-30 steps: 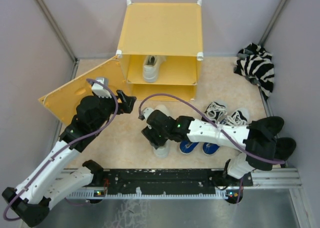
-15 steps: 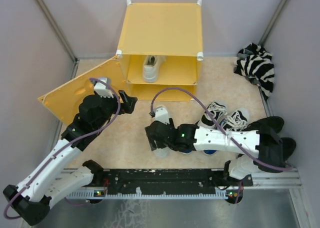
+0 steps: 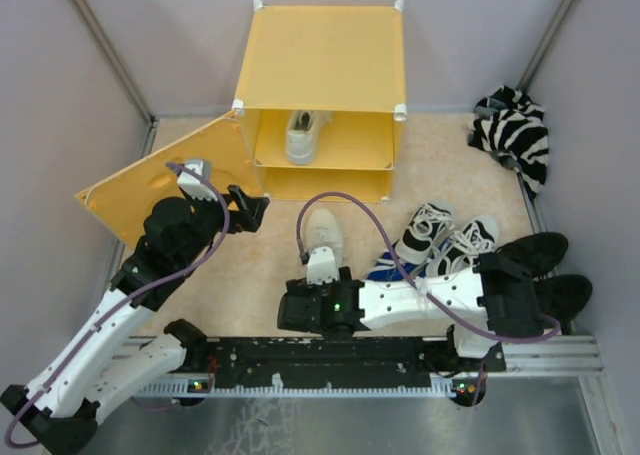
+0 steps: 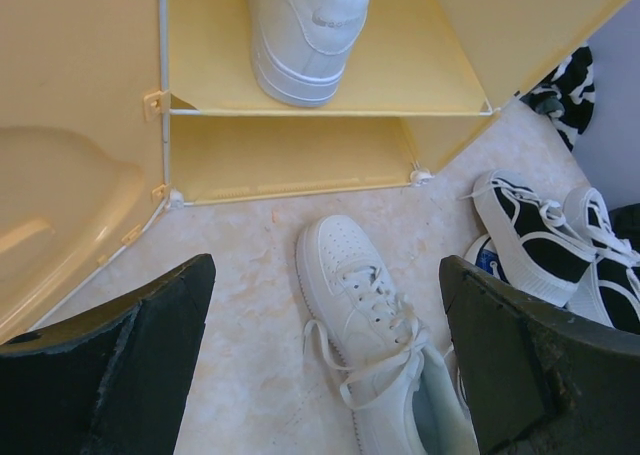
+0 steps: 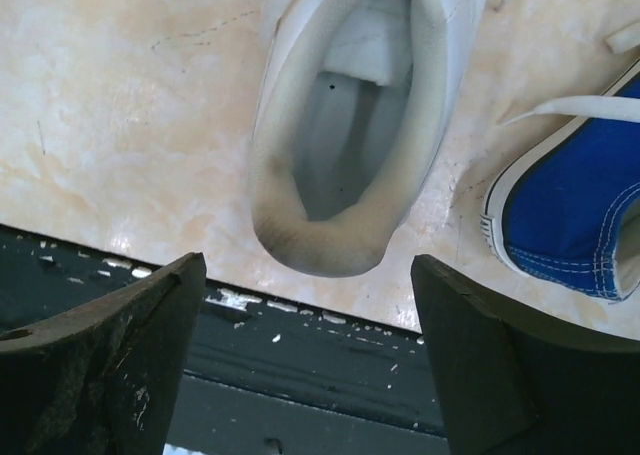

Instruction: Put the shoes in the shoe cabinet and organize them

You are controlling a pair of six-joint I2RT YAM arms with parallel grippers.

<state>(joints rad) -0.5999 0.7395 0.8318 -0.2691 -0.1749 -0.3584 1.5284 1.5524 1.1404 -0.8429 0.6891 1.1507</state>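
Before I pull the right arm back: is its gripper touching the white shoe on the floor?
Apart. The right wrist view shows the right gripper open, with bare floor between each finger and the heel of the white shoe.

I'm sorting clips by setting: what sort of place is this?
Probably a lab robot cell, not a home: plain grey walls box in a small floor, two arms are bolted to a rail, and a yellow cabinet with sneakers serves as the prop.
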